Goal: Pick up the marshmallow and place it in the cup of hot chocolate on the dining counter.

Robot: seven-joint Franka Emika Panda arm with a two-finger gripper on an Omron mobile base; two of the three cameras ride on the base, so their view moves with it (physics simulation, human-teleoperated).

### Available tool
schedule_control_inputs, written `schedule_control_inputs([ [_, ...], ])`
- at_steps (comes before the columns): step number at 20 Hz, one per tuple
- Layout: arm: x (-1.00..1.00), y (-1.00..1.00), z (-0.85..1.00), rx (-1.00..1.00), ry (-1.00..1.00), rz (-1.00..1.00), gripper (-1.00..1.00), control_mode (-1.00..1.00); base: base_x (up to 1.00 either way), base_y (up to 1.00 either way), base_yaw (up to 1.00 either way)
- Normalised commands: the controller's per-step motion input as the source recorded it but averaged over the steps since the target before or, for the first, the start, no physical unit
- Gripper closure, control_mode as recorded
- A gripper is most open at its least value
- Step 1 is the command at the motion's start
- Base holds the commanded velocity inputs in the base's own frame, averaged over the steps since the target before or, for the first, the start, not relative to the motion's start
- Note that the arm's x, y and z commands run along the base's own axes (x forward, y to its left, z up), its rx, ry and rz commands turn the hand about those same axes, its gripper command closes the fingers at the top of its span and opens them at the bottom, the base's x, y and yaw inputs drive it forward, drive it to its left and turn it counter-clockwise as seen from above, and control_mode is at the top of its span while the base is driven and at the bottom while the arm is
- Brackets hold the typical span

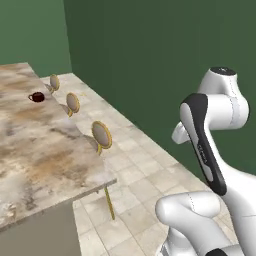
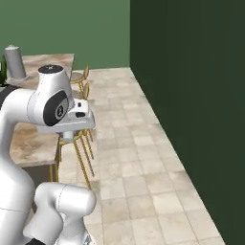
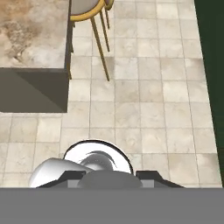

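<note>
The dining counter [image 1: 40, 145] with its mottled stone top runs along the left of the left base view. The small dark red cup of hot chocolate [image 1: 36, 97] stands far back on it, near the stool side. The marshmallow is out of view. My gripper [image 2: 69, 137] hangs from the raised hand off the counter's near corner, far from the cup, and points down at the floor. Its fingers are too small and hidden to show their state. In the hand view the counter corner [image 3: 30, 35] lies at the upper left, above tiled floor.
Three round yellow-framed stools [image 1: 101, 134] line the counter's right edge; one stool [image 3: 85, 8] is at the top of the hand view. A tall grey cylinder [image 2: 16, 62] stands at the counter's far end. Dark green walls [image 1: 165, 55] bound the tiled floor [image 1: 145, 185].
</note>
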Motion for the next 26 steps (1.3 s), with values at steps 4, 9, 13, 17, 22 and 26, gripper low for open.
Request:
schedule_control_inputs([
  [4,0.00,0.00,0.00,0.00,0.00,0.00,1.00,1.00,0.00,-0.65,0.80],
  [9,0.00,0.00,0.00,0.00,0.00,0.00,1.00,1.00,0.00,-0.54,0.85],
  [13,0.00,0.00,0.00,0.00,0.00,0.00,1.00,1.00,0.00,-0.80,0.73],
  [17,0.00,0.00,0.00,0.00,0.00,0.00,1.00,1.00,0.10,-1.00,0.37],
  [22,0.00,0.00,0.00,0.00,0.00,0.00,1.00,1.00,0.09,-1.00,0.43],
  [26,0.00,0.00,0.00,0.00,0.00,0.00,1.00,1.00,0.07,-0.93,0.61],
])
